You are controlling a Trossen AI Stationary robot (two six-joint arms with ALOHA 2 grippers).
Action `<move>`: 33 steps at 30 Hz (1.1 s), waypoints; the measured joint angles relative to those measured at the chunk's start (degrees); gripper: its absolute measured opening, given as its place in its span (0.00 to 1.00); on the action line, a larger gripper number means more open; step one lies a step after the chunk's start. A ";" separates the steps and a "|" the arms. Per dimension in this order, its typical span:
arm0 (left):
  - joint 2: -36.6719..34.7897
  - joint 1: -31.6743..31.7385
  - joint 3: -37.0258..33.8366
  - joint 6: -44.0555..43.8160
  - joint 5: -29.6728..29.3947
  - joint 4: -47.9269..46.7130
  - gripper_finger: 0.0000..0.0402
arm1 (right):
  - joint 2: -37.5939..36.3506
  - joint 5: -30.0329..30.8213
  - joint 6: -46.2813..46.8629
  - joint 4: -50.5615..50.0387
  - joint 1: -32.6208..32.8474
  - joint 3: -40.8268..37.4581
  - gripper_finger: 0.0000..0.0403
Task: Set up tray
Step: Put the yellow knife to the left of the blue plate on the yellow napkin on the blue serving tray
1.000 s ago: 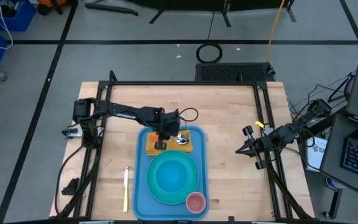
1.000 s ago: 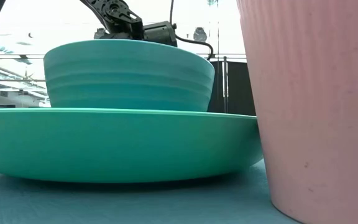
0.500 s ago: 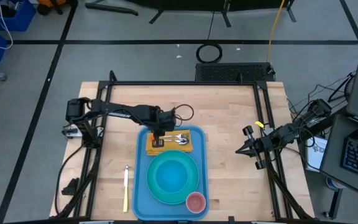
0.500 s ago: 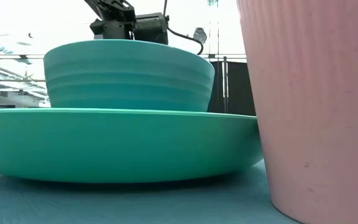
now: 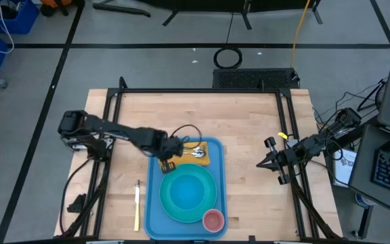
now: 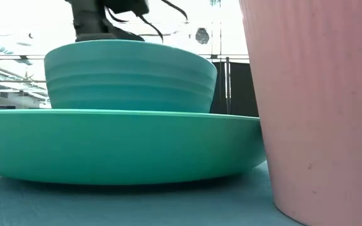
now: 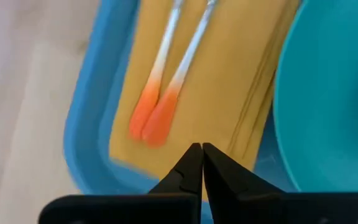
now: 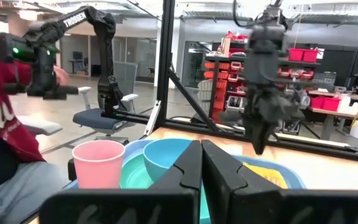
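The left end effector (image 5: 167,165) hangs with fingers pressed together, holding nothing, over the blue tray's (image 5: 153,203) far left corner. Just beyond its tips, two orange-handled utensils (image 7: 157,109) lie on the yellow napkin (image 7: 229,81); the turquoise bowl (image 5: 188,192) sits beside it. The right end effector (image 5: 261,163), also closed and empty, waits well apart by the counter (image 5: 242,122) edge.

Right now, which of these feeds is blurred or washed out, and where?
Left wrist view: motion smear on the two orange-handled utensils and yellow folded napkin; the closed left gripper stays crisp. Low view: background blown out white, the ribbed pink plastic cup fills the right side at close range. Right wrist view: the far arm looks smeared. High view: evenly lit, sharp.
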 joint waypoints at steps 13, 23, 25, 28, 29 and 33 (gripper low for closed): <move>-5.41 -21.97 -4.50 -46.16 -7.50 1.34 0.03 | 0.54 0.02 0.00 -0.05 0.01 0.00 0.00; -5.54 -38.00 -4.50 -79.96 -16.18 1.48 0.02 | 0.58 0.02 0.00 -0.04 0.00 0.00 0.00; -5.54 -40.57 -4.50 -84.72 -16.02 1.52 0.04 | 0.58 0.02 0.00 -0.04 0.00 0.00 0.00; -4.41 -43.83 -4.47 -95.17 -14.41 1.54 0.03 | 0.58 0.02 -0.02 -0.04 0.00 0.00 0.00; -3.94 -44.72 -4.47 -97.97 -12.79 1.56 0.02 | 0.58 0.02 -0.02 -0.06 0.00 0.00 0.00; -0.93 -47.56 -4.43 -106.78 -6.94 2.13 0.01 | 0.58 0.02 -0.01 -0.04 0.00 0.00 0.00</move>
